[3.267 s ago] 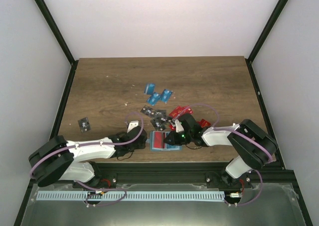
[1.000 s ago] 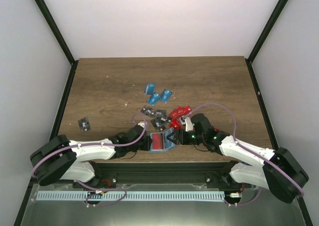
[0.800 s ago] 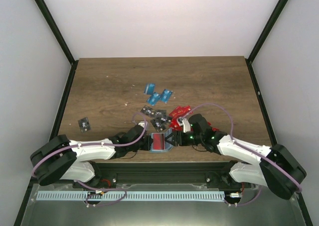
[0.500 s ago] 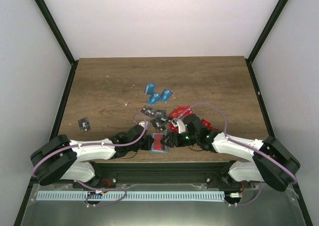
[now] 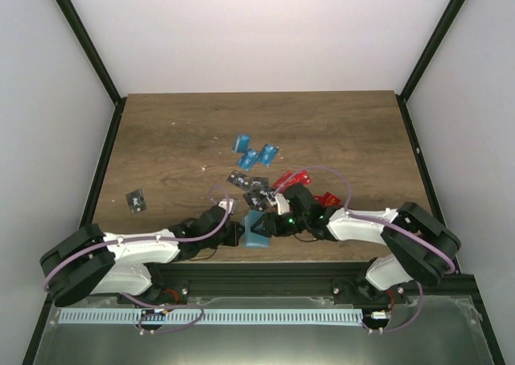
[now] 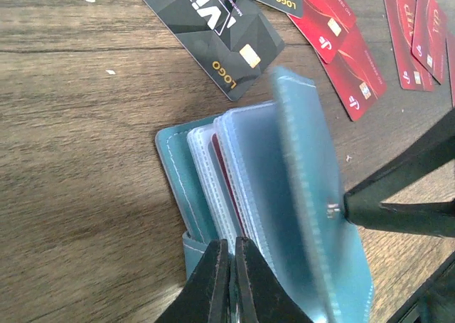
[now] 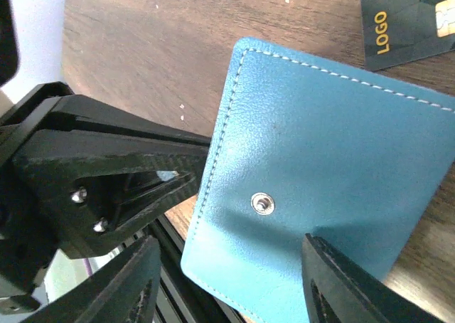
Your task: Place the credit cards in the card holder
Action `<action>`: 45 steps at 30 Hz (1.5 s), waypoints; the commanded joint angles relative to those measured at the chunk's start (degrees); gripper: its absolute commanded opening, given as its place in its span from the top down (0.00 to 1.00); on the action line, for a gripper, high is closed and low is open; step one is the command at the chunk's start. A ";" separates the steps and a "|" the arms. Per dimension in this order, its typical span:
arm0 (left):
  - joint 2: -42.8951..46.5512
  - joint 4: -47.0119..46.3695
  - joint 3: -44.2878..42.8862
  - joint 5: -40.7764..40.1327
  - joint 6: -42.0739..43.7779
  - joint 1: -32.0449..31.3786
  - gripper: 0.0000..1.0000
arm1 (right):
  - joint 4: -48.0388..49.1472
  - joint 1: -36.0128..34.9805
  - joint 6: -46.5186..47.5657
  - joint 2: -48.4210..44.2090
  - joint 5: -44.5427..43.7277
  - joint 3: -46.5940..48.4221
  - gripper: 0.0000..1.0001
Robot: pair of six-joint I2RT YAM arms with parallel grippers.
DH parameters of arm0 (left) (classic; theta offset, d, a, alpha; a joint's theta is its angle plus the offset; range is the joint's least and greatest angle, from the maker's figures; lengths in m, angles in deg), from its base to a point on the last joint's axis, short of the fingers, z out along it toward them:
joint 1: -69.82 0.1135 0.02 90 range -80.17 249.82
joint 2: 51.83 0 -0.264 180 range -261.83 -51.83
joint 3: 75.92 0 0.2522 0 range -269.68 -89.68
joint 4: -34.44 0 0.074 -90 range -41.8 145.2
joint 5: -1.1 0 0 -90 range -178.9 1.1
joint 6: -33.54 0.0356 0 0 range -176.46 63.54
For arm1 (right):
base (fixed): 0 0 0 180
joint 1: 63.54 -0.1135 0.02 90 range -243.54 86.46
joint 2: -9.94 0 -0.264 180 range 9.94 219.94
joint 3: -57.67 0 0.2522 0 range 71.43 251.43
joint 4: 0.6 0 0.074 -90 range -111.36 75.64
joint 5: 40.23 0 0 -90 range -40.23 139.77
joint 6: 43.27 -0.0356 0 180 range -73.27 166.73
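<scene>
Card holder [image 6: 174, 166]: teal case, lay open on the wooden table [image 6: 78, 166] close to the near edge, between the two grippers. One cover was flat on the wood. The other flap stood raised and showed blurred in the left wrist view.
Contents: a stack of clear plastic sleeves [image 6: 245, 166] fanned out inside. A dark red edge showed behind one sleeve; what else they held could not be told.
Flap face: plain teal outer side with pale stitching and a metal snap stud [image 7: 264, 203], turned toward the right wrist camera.
Left arm: stretched low along the near table edge, reaching rightward to the holder's left side.
Left gripper [image 6: 228, 266]: fingers pressed together, clamped on the holder's near edge just beside the sleeves.
Right arm: folded low, forearm running leftward, wrist at the holder's right side.
Right gripper [image 7: 231, 252]: jaws partly apart, gripping nothing. One fingertip [image 6: 355, 205] touched the raised flap just beside the stud. In its own view the flap lay across the gap between the fingers.
Credit cards: loose on the table. The black cards [image 6: 213, 31] lay just beyond the holder and the red cards [image 6: 341, 45] beyond it to the right. The blue cards [image 5: 256, 152] were farther toward mid-table, and a lone black card [image 5: 135, 200] sat well apart at the left.
</scene>
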 commanded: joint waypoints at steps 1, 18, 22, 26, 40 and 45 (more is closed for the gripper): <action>2.32 -0.93 1.57 0.48 -0.34 -0.21 0.96 | 3.20 -0.53 -1.08 3.29 -0.35 2.82 0.46; 6.81 4.61 -1.12 0.61 1.69 -0.23 0.92 | -6.97 -0.53 5.40 8.63 -2.93 7.25 0.66; 2.94 2.68 -3.18 2.84 1.81 -0.14 0.84 | -5.81 -0.50 6.56 8.61 -1.87 7.09 0.67; 3.41 1.44 -4.66 5.71 1.54 0.01 0.64 | -5.46 -0.53 7.83 8.77 -1.21 7.16 0.68; 2.82 13.49 -12.86 3.44 10.58 9.13 0.66 | -2.07 -0.53 10.01 7.98 2.33 5.90 0.69; -3.03 13.51 -16.14 7.77 12.97 10.11 0.77 | -2.46 -0.53 11.62 7.05 3.26 5.45 0.69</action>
